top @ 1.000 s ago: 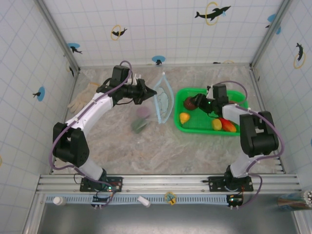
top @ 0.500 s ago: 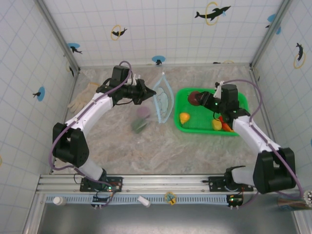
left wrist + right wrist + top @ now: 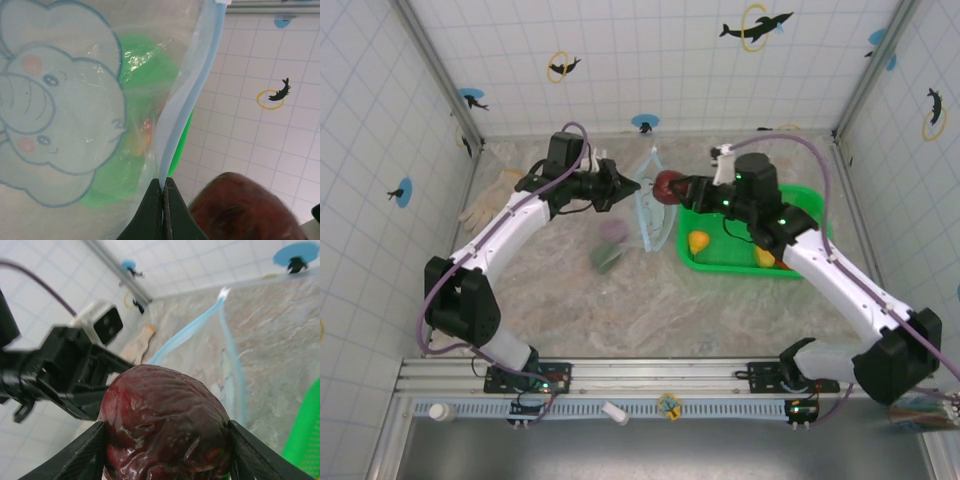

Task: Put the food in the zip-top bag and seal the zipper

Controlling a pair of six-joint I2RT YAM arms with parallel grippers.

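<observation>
One maroon fruit (image 3: 165,425) is sitting clamped in my right gripper (image 3: 674,188), the zip-top bag (image 3: 656,210) just ahead, my left gripper (image 3: 162,197) pinching its zipper (image 3: 186,105). Loading seems underway; next needs easing it inside.

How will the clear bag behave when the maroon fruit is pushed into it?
Probably floppy: the zip-top bag shows wrinkled film, and its pale-blue zipper curves from the left gripper. Likely light, since that one pinch holds its edge up. Its mouth may fold aside under the maroon fruit in the right gripper.
</observation>
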